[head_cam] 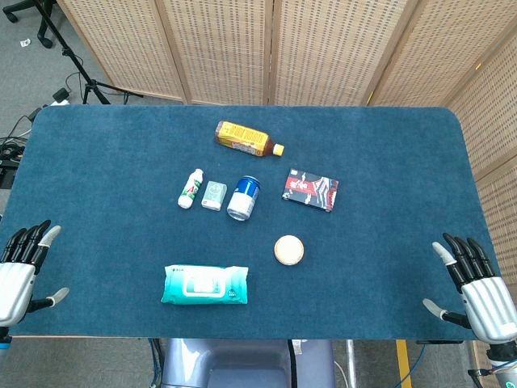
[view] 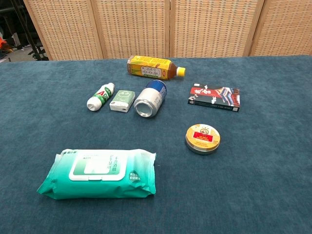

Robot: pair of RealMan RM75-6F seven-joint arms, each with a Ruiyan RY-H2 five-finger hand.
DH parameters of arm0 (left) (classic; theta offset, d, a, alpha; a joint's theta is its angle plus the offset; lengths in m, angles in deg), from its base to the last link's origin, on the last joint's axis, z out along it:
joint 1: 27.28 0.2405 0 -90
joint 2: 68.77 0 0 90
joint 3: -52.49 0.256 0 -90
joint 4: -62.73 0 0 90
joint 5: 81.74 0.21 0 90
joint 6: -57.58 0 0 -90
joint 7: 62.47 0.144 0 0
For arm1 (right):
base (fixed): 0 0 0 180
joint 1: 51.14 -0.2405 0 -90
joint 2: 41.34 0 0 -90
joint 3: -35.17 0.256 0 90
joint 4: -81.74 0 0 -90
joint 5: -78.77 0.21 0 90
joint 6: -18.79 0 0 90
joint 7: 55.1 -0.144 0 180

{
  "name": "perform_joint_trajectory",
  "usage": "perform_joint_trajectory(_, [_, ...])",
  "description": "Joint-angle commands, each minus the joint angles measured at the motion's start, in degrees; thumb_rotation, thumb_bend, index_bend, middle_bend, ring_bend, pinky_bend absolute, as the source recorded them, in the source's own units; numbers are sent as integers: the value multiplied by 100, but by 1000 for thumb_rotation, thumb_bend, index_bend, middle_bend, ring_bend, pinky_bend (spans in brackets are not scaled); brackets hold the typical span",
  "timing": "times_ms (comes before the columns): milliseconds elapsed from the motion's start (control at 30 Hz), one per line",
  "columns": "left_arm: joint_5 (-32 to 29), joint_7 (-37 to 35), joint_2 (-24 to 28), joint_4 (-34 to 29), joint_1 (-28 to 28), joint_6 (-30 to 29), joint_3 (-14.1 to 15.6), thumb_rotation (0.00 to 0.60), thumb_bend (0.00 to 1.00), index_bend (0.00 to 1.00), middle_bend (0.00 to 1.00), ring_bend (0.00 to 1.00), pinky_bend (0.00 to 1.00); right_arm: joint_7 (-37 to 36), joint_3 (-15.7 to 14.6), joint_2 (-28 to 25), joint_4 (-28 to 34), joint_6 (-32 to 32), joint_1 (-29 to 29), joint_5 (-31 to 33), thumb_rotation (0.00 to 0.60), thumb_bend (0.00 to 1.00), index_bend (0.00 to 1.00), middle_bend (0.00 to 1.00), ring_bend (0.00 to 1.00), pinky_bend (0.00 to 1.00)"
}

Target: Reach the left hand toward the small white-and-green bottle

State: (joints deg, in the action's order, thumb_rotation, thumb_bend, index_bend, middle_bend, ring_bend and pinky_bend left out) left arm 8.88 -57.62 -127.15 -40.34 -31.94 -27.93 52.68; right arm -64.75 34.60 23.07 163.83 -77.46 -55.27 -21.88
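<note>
The small white-and-green bottle (head_cam: 191,188) (view: 100,96) lies on its side on the blue table, left of centre. My left hand (head_cam: 20,271) hovers at the table's near left corner, fingers spread and holding nothing, well to the left of and nearer than the bottle. At the near right corner my right hand (head_cam: 477,287) is likewise spread and empty. Neither hand shows in the chest view.
Beside the bottle lie a small pale-green box (head_cam: 213,195) and a blue-white can (head_cam: 243,197). A yellow tea bottle (head_cam: 247,138) lies farther back, a dark card box (head_cam: 310,190) to the right, a round tin (head_cam: 288,250) and a teal wipes pack (head_cam: 204,284) nearer me.
</note>
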Motion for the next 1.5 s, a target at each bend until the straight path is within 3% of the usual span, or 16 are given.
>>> perform_joint_trajectory(33, [0, 1, 1, 4, 4, -7, -1, 600, 93, 0, 0, 0, 0, -5, -3, -1, -3, 2, 1, 0, 600, 0, 0, 0, 0, 0])
perform_joint_trajectory(400, [49, -91, 33, 12, 38, -79, 10, 600, 96, 0, 0, 0, 0, 32, -18, 10, 2, -6, 7, -40, 600, 0, 0, 0, 0, 0])
perform_joint_trajectory(600, [81, -99, -16, 72, 3, -113, -47, 600, 196, 0, 0, 0, 0, 34, 3, 7, 19, 43, -9, 14, 600, 0, 0, 0, 0, 0])
perform_joint_trajectory(633, [94, -98, -37, 93, 2, -135, -58, 600, 215, 0, 47, 21, 0, 26, 4, 5, 20, 50, -10, 21, 600, 0, 0, 0, 0, 0])
perform_joint_trajectory(667, [115, -97, -72, 125, 3, -173, -76, 600, 232, 0, 166, 122, 10, 18, 7, 1, 22, 53, -11, 28, 600, 0, 0, 0, 0, 0])
perform_joint_trajectory(700, [119, -95, -111, 160, 2, -210, -101, 600, 245, 0, 278, 231, 50, 10, 10, -5, 25, 52, -12, 31, 600, 0, 0, 0, 0, 0])
perform_joint_trajectory(733, [104, -108, -141, 180, -3, -218, -119, 600, 272, 0, 471, 437, 167, -4, 11, -12, 31, 48, -11, 32, 600, 0, 0, 0, 0, 0])
perform_joint_trajectory(767, [65, -148, -162, 181, -14, -196, -133, 600, 304, 0, 625, 632, 353, -23, 13, -20, 38, 39, -8, 34, 600, 0, 0, 0, 0, 0])
perform_joint_trajectory(833, [4, -277, -177, 195, -59, -114, -158, 600, 373, 0, 788, 842, 695, -66, 22, -38, 50, 14, -1, 43, 600, 0, 0, 0, 0, 0])
perform_joint_trajectory(867, [-5, -390, -222, 248, -104, -92, -200, 600, 433, 0, 853, 920, 843, -108, 26, -54, 62, -10, 8, 48, 600, 0, 0, 0, 0, 0])
perform_joint_trajectory(900, [-11, -472, -285, 306, -129, -112, -246, 600, 479, 0, 884, 957, 909, -138, 26, -64, 67, -25, 14, 47, 600, 0, 0, 0, 0, 0])
perform_joint_trajectory(1000, [-85, -691, -530, 492, -232, -142, -416, 600, 665, 0, 926, 1000, 998, -229, 30, -95, 69, -79, 32, 45, 600, 0, 0, 0, 0, 0])
perform_joint_trajectory(1133, [-474, -1104, -596, 440, -624, 459, -669, 600, 725, 0, 934, 1000, 1000, -337, 22, -121, 49, -99, 42, 41, 600, 0, 0, 0, 0, 0])
perform_joint_trajectory(1233, [-1341, -1158, -427, 161, -1369, 1844, -1014, 600, 722, 0, 935, 1000, 1000, -404, 27, -132, 45, -74, 22, 47, 600, 0, 0, 0, 0, 0])
perform_joint_trajectory(1367, [-2244, -1060, -448, 88, -1940, 2898, -1245, 600, 750, 0, 937, 1000, 1000, -418, 30, -136, 52, -13, 2, 76, 600, 0, 0, 0, 0, 0])
perform_joint_trajectory(1500, [-2950, -1004, -689, 408, -2487, 3717, -1382, 600, 777, 0, 939, 1000, 1000, -431, 36, -139, 52, 60, -21, 116, 600, 0, 0, 0, 0, 0])
